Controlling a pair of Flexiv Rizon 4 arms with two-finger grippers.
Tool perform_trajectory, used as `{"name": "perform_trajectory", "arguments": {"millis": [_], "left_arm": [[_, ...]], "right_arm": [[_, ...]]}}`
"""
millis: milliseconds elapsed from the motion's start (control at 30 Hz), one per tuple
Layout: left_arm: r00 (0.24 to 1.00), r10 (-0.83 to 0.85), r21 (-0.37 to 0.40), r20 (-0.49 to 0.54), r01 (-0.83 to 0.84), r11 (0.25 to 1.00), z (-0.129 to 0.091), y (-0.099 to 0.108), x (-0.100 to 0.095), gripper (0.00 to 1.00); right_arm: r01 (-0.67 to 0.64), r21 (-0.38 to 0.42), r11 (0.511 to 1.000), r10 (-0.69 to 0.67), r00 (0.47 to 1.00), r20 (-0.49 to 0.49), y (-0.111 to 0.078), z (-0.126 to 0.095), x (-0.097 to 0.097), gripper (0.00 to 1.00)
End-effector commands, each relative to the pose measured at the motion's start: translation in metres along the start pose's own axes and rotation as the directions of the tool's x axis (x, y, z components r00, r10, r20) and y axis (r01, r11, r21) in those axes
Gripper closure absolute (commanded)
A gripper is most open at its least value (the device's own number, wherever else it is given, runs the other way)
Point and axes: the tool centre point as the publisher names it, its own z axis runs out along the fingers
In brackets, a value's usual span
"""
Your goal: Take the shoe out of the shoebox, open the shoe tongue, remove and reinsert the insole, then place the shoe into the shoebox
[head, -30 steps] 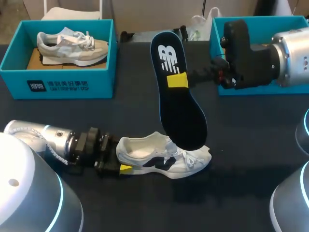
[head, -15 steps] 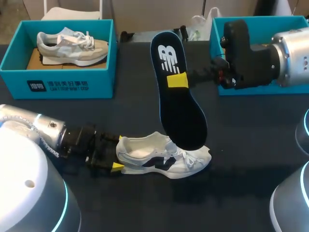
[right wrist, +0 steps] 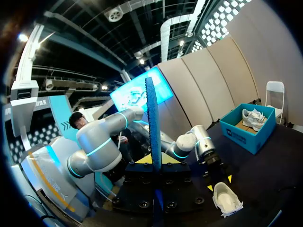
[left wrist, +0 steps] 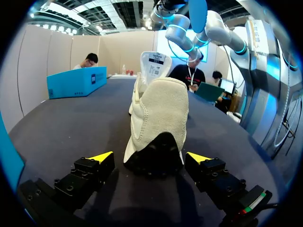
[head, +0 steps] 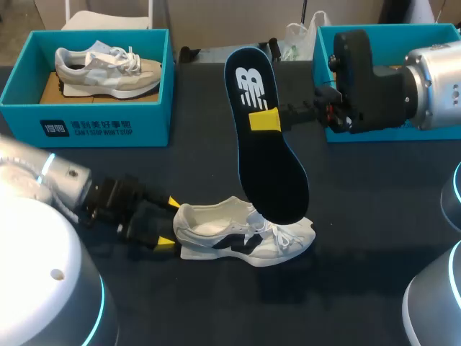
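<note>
The table (head: 374, 187) is covered in a dark, matte, near-black cloth that reaches both sides of the head view. Its far edge runs straight across, and its surface is evenly lit, with soft, diffuse shadows. In the left wrist view the cloth reads dark grey.

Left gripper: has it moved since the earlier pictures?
Yes. The left gripper has drawn back a little toward its own side, off the heel of the white shoe, which lies where it did. The gripper is now open.
</note>
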Motion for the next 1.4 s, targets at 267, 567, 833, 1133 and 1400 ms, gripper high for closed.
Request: {"name": "perform_trajectory", "arguments": {"millis": [267, 567, 833, 1133, 1400], "left_arm": [[1.0, 0.005, -0.117, 0.007, -0.004, 0.993, -0.007, -0.015, 0.005, 0.0], [0.996, 0.059, -0.438, -0.072, -0.084, 0.895, -0.027, -0.041, -0.002, 0.0], [0.996, 0.059, -0.438, -0.072, -0.084, 0.895, -0.027, -0.041, -0.002, 0.0], [1.0, -0.008, -0.558, -0.025, -0.007, 0.83, -0.025, -0.061, -0.004, 0.0], [0.999, 0.01, -0.656, 0.053, 0.028, 0.754, -0.03, -0.085, 0.004, 0.0]], "right_arm": [[-0.001, 0.002, 1.0, 0.001, 1.0, 0.001, 0.001, 0.003, -0.001, 1.0], [-0.001, 0.002, 1.0, 0.001, 1.0, 0.001, 0.001, 0.003, -0.001, 1.0], [-0.001, 0.002, 1.0, 0.001, 1.0, 0.001, 0.001, 0.003, -0.001, 1.0], [-0.001, 0.002, 1.0, 0.001, 1.0, 0.001, 0.001, 0.003, -0.001, 1.0], [-0.001, 0.002, 1.0, 0.001, 1.0, 0.001, 0.001, 0.003, -0.001, 1.0]]}}
